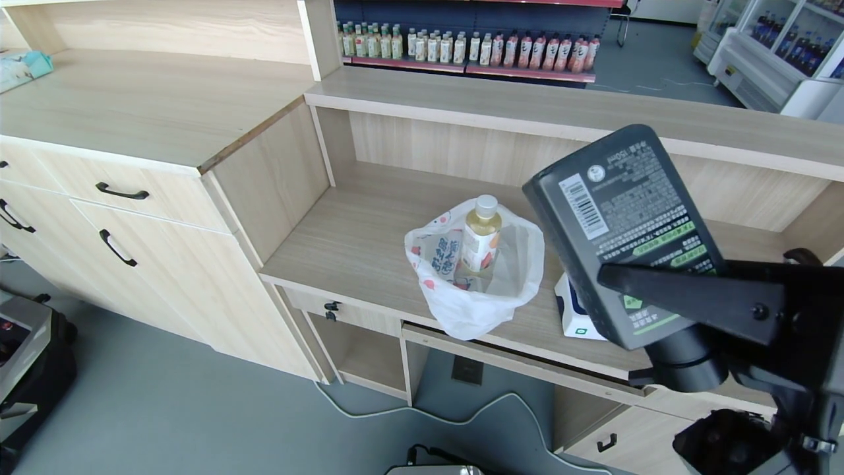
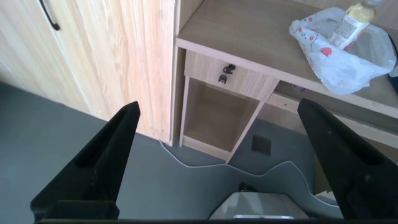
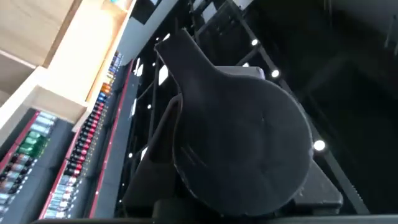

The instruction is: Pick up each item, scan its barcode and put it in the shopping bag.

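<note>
Right claw (image 1: 659,297): closed on the dark grey flat plastic bottle (image 1: 620,218), 1 black finger (image 1: 686,300) lying across the bottle's lower label. The bottle is in the air above the right part of the light wood counter (image 1: 356,244), tilted, round black cap end down. Its white barcode sticker (image 1: 583,206) faces the head camera. The right wrist view looks along the same bottle (image 3: 242,143) from the cap side.

White plastic shopping bag (image 1: 475,310) with red print sits on the counter near its front edge, mouth open, to the left of the held bottle and apart from it. 1 pale yellow drink bottle with a white cap (image 1: 481,237) stands upright inside it.

White and blue boxy device (image 1: 573,316) is on the counter just beside the bag, partly hidden behind the held bottle.

Left claw (image 2: 214,162): open wide, holding nothing, high above the grey floor (image 2: 124,99) in front of the counter. The bag (image 2: 348,62) and drink bottle (image 2: 354,18) are well apart from it.
</note>
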Motion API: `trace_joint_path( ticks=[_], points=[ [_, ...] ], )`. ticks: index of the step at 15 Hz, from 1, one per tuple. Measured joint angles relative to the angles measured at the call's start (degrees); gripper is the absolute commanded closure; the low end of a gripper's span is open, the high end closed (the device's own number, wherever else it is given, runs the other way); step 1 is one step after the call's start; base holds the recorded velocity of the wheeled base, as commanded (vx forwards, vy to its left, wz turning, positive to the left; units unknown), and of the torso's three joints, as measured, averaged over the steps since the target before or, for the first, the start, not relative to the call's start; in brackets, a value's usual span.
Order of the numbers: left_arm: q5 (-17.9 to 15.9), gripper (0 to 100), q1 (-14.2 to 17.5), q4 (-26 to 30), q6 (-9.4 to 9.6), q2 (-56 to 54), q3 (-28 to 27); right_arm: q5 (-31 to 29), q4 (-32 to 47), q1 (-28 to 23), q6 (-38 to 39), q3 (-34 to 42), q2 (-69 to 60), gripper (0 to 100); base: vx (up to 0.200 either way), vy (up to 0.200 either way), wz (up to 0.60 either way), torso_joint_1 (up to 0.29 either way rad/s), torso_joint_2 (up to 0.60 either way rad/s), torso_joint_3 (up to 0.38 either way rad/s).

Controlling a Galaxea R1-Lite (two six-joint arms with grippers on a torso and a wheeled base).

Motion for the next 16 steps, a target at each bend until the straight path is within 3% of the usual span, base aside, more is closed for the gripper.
trace_joint_path(
  ticks=[6, 10, 16],
  points=[
    [0.0, 0, 0.0, 0.0, 0.00, 0.0, 0.0, 1.7, 0.7, 4.0, -1.0, 0.5, 0.5, 100, 0.000, 0.000, 0.00, 0.000, 0.00, 0.000],
    [0.0, 0, 0.0, 0.0, 0.01, 0.0, 0.0, 4.1, 6.5, 8.0, -1.0, 0.2, -0.8, 100, 0.000, 0.000, 0.00, 0.000, 0.00, 0.000],
    [0.0, 0, 0.0, 0.0, 0.00, 0.0, 0.0, 5.6, 8.0, 8.3, -1.0, -0.4, -3.3, 100, 0.000, 0.000, 0.00, 0.000, 0.00, 0.000]
  ],
)
